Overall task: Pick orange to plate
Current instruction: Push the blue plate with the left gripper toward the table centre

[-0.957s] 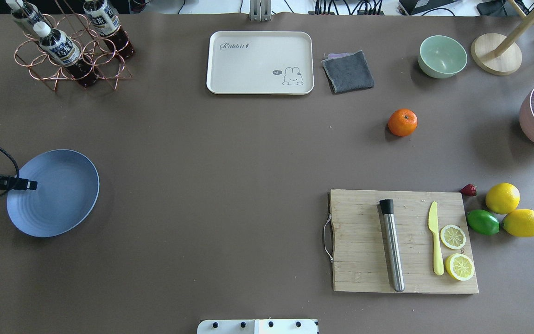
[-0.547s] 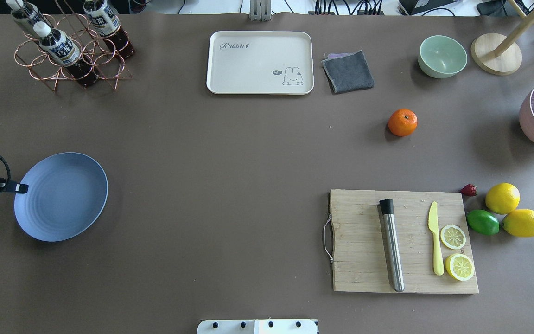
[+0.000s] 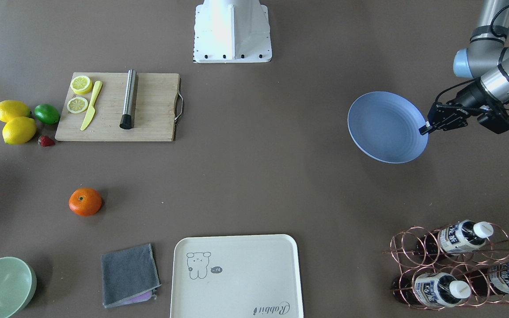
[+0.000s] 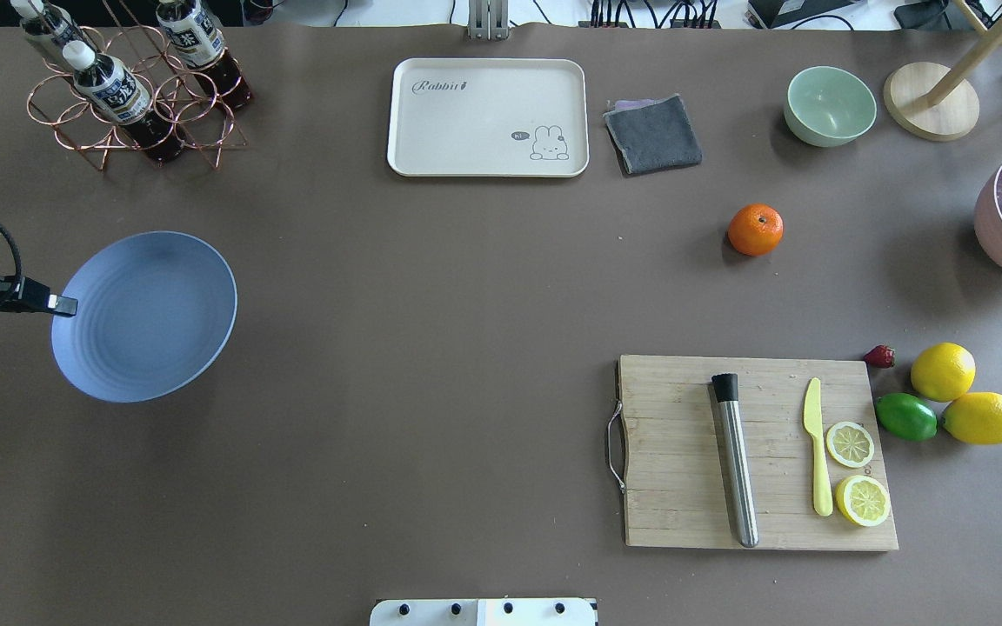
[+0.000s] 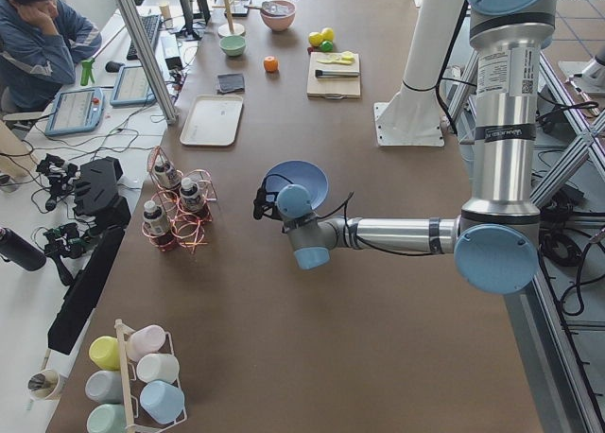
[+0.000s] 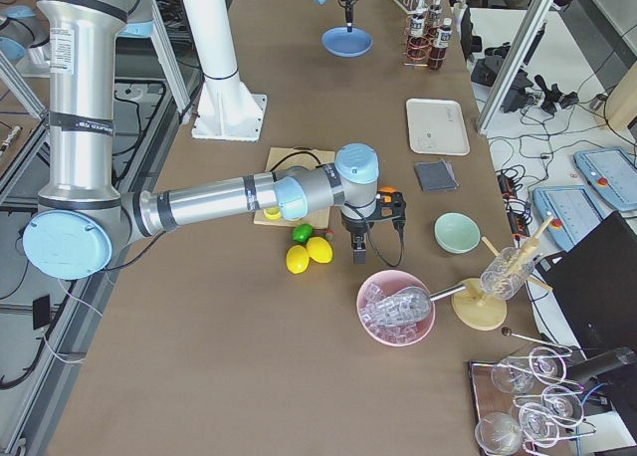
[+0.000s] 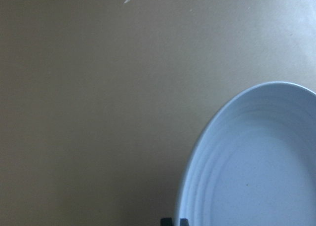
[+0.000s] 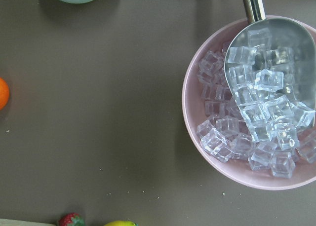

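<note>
The orange (image 4: 755,229) sits alone on the brown table at the right, also in the front view (image 3: 85,202) and at the left edge of the right wrist view (image 8: 2,93). The blue-lavender plate (image 4: 153,322) hangs tilted above the table at the far left. My left gripper (image 4: 66,305) is shut on its rim, as the front view shows (image 3: 424,129). The plate (image 7: 256,171) fills the left wrist view's lower right. My right gripper (image 6: 358,252) hovers between the orange and the ice bowl. It is wide open.
A wooden cutting board (image 4: 684,513) carries a steel muddler, a yellow knife and lemon slices. Beside it lie two lemons (image 4: 943,371), a lime (image 4: 905,416) and a strawberry. Along the far edge stand a copper bottle rack (image 4: 131,104), cream tray (image 4: 487,116), grey cloth, green bowl (image 4: 830,106) and pink ice bowl (image 8: 197,137).
The left gripper has carried the plate toward the table's middle and away from the robot, lifting and tilting it. The orange has not moved.
</note>
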{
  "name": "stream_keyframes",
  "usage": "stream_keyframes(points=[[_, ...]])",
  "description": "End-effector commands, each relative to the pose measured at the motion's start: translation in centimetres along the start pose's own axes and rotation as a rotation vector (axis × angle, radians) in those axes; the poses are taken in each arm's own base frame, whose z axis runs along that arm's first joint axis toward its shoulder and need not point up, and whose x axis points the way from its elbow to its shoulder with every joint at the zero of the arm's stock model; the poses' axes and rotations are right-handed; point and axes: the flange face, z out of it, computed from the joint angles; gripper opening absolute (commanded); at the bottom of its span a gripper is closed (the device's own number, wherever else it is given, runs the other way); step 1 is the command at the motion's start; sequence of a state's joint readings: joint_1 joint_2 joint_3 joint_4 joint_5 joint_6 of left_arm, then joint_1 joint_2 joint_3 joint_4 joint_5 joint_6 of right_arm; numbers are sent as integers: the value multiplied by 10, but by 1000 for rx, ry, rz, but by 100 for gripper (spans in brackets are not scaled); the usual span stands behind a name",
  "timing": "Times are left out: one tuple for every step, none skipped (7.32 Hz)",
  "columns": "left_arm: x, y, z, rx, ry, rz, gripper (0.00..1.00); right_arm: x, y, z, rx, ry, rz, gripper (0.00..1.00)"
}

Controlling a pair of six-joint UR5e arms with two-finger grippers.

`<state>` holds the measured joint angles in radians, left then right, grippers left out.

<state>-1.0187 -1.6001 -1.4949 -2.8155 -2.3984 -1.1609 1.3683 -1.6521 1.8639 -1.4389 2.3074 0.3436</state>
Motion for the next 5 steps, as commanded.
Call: stream_keyframes(points=[[97, -36, 61, 47, 30, -64, 0, -1, -1, 0, 1, -1, 1, 100], [148, -33, 110, 64, -3, -62, 0, -1, -1, 0, 1, -1, 1, 100], [210, -28, 153, 82, -42, -99, 0, -1, -1, 0, 1, -1, 1, 100], [272, -1, 207, 85, -87, -95, 0, -1, 0, 1, -2, -1, 1, 100], [316, 24, 244, 113, -113, -70, 0, 0, -1, 1, -1, 0, 1, 100]])
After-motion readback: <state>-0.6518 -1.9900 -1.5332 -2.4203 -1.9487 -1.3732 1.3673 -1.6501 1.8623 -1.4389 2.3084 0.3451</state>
